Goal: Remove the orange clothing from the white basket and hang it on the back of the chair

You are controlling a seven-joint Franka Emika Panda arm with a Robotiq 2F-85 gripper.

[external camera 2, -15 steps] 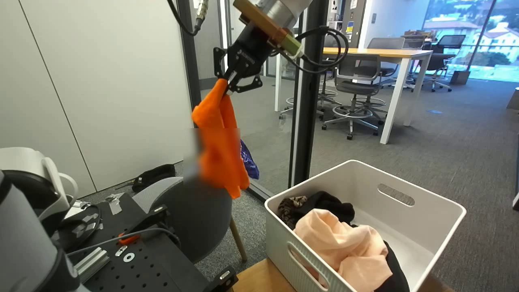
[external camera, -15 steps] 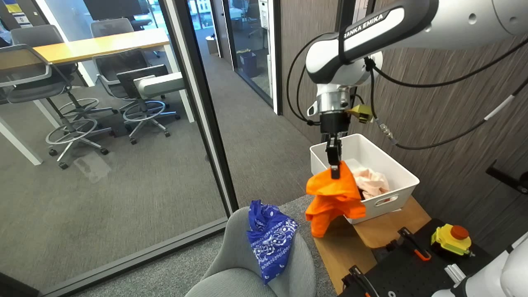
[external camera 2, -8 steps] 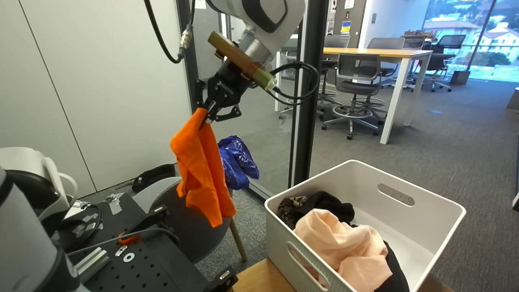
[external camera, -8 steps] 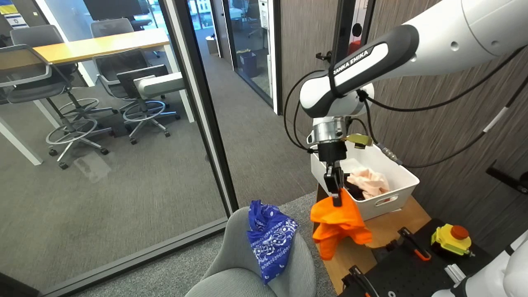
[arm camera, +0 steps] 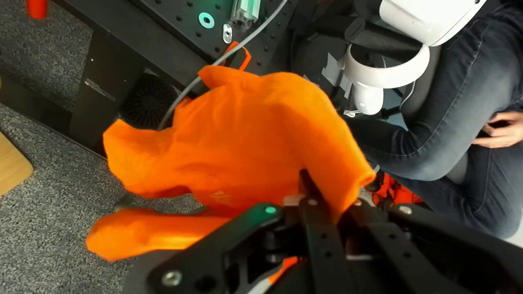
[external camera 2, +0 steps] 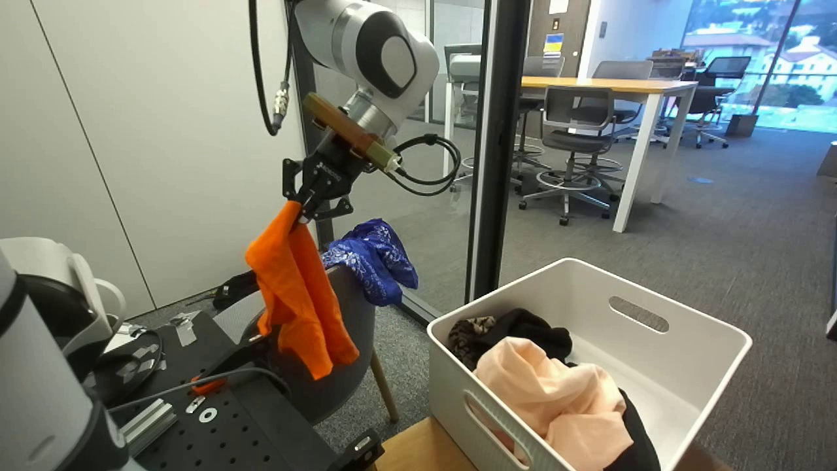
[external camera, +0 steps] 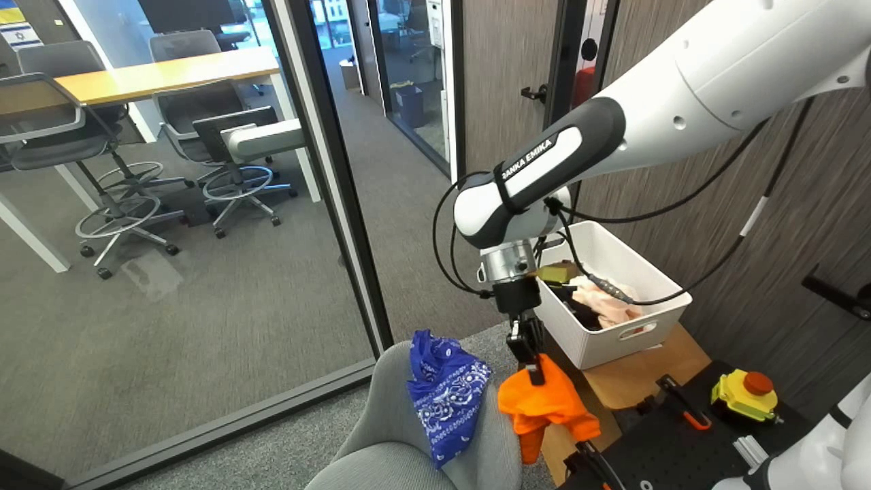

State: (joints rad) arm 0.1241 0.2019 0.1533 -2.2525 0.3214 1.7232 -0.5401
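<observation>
The black two-fingered pincer (external camera 2: pixel 305 209) has carried the limp orange cloth garment (external camera 2: pixel 295 288) lower, farther from the white plastic basket (external camera 2: pixel 588 307), closer to the rounded grey upholstered chair (external camera: pixel 400 416).

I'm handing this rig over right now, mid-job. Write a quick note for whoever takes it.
Gripper: shut on the orange clothing, which hangs by the chair; contact with the chair unclear.
White basket: holds peach cloth and black cloth.
Blue bandana: hangs over the chair's back.
Done: orange clothing out of the basket.
Left: drape it over the chair's back, likely beside the bandana, then release.
</observation>
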